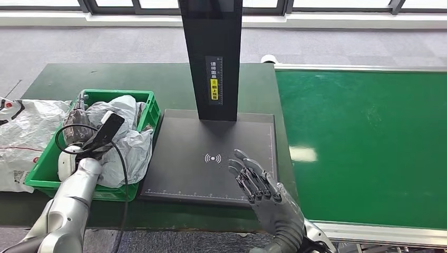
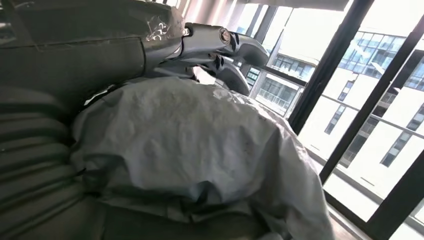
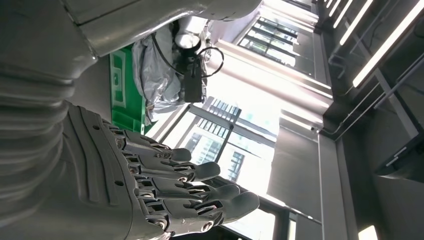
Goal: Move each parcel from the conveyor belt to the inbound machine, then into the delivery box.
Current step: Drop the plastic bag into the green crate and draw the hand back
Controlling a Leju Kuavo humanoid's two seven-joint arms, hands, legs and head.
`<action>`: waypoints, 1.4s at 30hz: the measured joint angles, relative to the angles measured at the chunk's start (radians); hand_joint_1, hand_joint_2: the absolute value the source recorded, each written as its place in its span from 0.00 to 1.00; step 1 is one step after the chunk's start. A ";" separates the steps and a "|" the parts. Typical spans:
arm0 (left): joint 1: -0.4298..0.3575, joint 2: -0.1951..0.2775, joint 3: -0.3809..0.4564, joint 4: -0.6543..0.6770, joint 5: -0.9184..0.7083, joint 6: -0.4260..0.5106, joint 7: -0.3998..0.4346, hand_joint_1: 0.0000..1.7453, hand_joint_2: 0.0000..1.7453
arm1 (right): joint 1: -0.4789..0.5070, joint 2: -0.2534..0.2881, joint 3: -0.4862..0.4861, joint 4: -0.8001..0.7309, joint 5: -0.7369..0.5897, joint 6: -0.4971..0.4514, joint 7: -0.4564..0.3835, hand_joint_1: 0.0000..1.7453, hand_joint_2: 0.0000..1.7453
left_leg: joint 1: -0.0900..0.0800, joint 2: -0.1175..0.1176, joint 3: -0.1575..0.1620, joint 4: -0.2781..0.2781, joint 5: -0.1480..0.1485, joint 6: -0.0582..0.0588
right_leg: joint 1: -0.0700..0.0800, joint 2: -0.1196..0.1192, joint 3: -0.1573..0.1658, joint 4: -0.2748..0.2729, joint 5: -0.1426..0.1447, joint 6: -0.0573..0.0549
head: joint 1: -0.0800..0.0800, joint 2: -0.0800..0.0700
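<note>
Your view looks down on a dark green table (image 1: 158,79) with grey floor and window frames beyond.

At your left, white bags (image 1: 23,132) lie beside a green delivery box (image 1: 39,171) heaped with grey parcels (image 1: 129,145). Your left hand (image 1: 76,121) sits in that box against 1 grey parcel; you cannot tell whether it grips it. In the middle, the black inbound machine (image 1: 179,158) carries 1 upright post. Your right hand (image 1: 255,179) hovers over its plate, released, fingers spread. At your right runs the green conveyor belt (image 1: 369,142).
</note>
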 joint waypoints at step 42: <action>0.640 -0.265 -0.239 -0.948 1.129 -1.103 -0.354 0.00 0.00 | 0.014 0.098 -0.131 0.140 0.267 -0.398 0.017 0.00 1.00 | 0.000 0.002 -0.004 0.001 -0.003 0.002 | 0.000 0.001 -0.004 -0.001 -0.001 0.001 | 0.000 0.000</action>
